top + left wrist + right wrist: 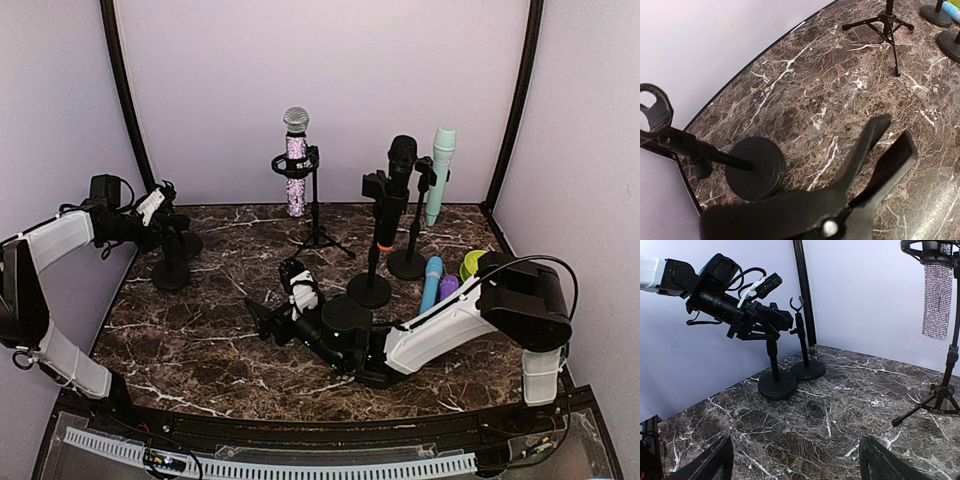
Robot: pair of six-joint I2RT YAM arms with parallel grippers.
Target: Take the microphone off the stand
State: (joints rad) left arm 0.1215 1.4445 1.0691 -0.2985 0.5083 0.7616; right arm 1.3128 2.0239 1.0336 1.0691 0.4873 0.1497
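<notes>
A glittery silver microphone (296,160) (938,295) stands in the clip of a tripod stand (316,235) at the back. A black microphone (401,165) sits in a round-base stand (371,290), and a teal microphone (441,170) in the stand (407,263) behind it. My left gripper (165,218) (782,320) is at the far left, shut on the top of an empty stand (172,272) (774,385). A blurred black forked piece (860,165) fills the bottom of the left wrist view. My right gripper (272,295) (796,450) hovers over the table's middle, open and holding nothing.
A second empty stand (186,245) (807,369) (755,167) with a bare clip is right behind the held one. Blue (432,283) and purple (448,288) microphones and a green (470,264) bowl lie on the marble at the right. Walls close in the left, back and right.
</notes>
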